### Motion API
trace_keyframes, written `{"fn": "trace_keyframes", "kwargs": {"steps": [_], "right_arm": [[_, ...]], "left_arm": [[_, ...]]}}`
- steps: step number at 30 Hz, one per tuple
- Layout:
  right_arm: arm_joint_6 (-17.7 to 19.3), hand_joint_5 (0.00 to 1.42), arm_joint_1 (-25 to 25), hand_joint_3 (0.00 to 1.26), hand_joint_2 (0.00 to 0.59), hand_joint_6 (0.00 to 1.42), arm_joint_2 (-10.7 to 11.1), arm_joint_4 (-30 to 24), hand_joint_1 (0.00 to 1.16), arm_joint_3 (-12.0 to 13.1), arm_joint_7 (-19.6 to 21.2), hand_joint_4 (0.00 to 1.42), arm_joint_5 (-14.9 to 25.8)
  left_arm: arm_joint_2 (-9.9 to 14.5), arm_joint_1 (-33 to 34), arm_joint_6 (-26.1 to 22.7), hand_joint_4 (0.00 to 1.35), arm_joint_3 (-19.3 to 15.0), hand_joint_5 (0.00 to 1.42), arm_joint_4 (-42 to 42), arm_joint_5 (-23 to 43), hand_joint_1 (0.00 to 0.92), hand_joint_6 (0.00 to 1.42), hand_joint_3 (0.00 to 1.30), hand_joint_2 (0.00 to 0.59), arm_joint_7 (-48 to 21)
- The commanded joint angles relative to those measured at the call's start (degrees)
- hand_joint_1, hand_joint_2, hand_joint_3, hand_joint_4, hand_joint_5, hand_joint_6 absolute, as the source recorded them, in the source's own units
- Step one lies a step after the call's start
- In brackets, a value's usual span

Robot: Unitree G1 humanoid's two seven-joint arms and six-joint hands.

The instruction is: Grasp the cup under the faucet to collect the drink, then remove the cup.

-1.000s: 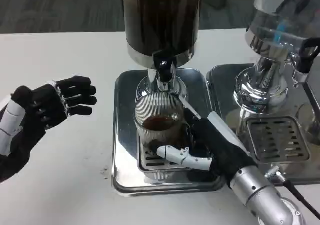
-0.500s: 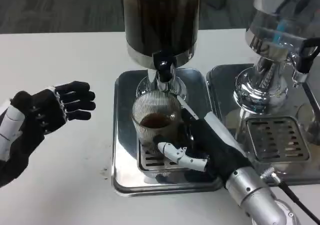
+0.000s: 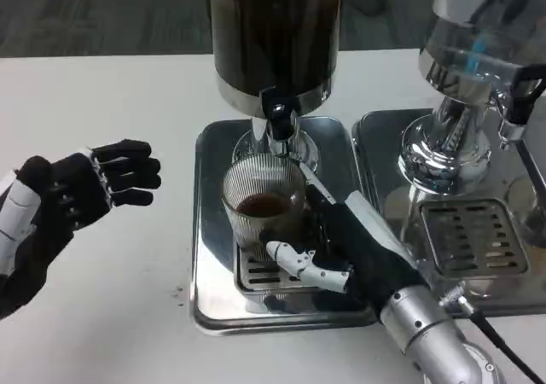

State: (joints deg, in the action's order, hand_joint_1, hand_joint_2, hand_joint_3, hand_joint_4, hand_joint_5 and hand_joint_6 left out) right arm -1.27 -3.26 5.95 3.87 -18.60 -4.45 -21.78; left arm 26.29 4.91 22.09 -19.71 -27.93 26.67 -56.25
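Note:
A ribbed clear glass cup with dark drink in its bottom stands on the drip grate, just below the black faucet of the dark drink dispenser. My right hand is open at the cup's right and front, fingers not closed around its lower wall. Over the bare table at the left hovers my left hand, fingers spread, holding nothing.
The cup's metal tray sits mid-table. A second tray at the right carries a clear-topped chrome dispenser with its own grate. White table stretches to the left and front.
The cup and my right hand have shifted slightly left on the grate. My left hand has drifted a little left and down.

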Motion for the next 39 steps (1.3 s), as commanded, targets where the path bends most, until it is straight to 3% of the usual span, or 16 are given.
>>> {"fn": "trace_keyframes", "kwargs": {"steps": [1,2,3,4,5,6,8,24,30,39], "right_arm": [[1.5,0.0,0.6,0.0,0.382,0.04,-0.7,-0.1,0.65,0.2,1.3,0.0,0.7],[1.6,0.0,0.6,0.0,0.379,0.05,-0.7,0.0,0.65,0.1,1.4,0.0,0.8],[1.6,0.0,0.7,0.0,0.285,0.06,-0.7,-0.1,0.62,0.1,1.6,0.0,0.8],[1.7,0.0,0.8,0.0,0.257,0.07,-0.7,-0.1,0.6,0.1,1.8,0.0,0.8],[1.8,0.0,0.8,0.0,0.274,0.08,-0.7,-0.1,0.59,0.1,1.9,0.0,0.8],[1.9,0.0,0.9,0.0,0.249,0.09,-0.8,-0.1,0.58,0.1,2.1,0.0,0.8],[2.2,0.0,1.1,0.0,0.086,0.1,-0.9,0.1,0.51,0.1,2.5,0.0,0.9],[2.5,0.0,1.4,0.0,0.032,0.11,-1.1,0.4,0.43,-1.6,4.5,0.0,-1.1],[2.5,0.0,1.1,0.0,0.021,0.01,-1.3,0.6,0.4,-2.2,6.3,0.0,-2.6],[2.5,0.0,0.8,0.0,0.021,0.0,-0.9,0.8,0.4,-1.5,6.9,0.0,-2.1]], "left_arm": [[0.8,-0.5,-0.2,0.31,-0.1,0.31,0.3,-0.5,0.0,0.35,0.35,0.12,0.3],[0.8,-0.4,-0.2,0.31,0.0,0.31,0.2,-0.6,0.0,0.36,0.35,0.118,0.3],[0.9,-0.4,-0.2,0.31,0.0,0.31,0.2,-0.6,0.0,0.36,0.35,0.119,0.3],[0.9,-0.3,-0.2,0.31,0.0,0.31,0.1,-0.6,0.0,0.36,0.35,0.12,0.2],[0.9,-0.3,-0.2,0.31,0.1,0.31,0.0,-0.7,0.0,0.36,0.35,0.121,0.2],[0.9,-0.2,-0.2,0.32,0.1,0.31,0.0,-0.7,0.0,0.36,0.36,0.121,0.2],[1.0,-0.1,-0.3,0.32,0.2,0.32,-0.1,-0.8,0.0,0.36,0.36,0.123,0.2],[1.4,0.0,-0.4,0.33,0.5,0.32,-0.6,-1.2,0.0,0.38,0.37,0.128,0.1],[1.4,-0.3,-0.4,0.33,0.5,0.32,-0.4,-1.3,0.0,0.38,0.37,0.132,0.1],[1.7,-0.4,-0.5,0.33,0.5,0.32,-0.2,-1.3,0.0,0.39,0.37,0.136,0.0]]}}
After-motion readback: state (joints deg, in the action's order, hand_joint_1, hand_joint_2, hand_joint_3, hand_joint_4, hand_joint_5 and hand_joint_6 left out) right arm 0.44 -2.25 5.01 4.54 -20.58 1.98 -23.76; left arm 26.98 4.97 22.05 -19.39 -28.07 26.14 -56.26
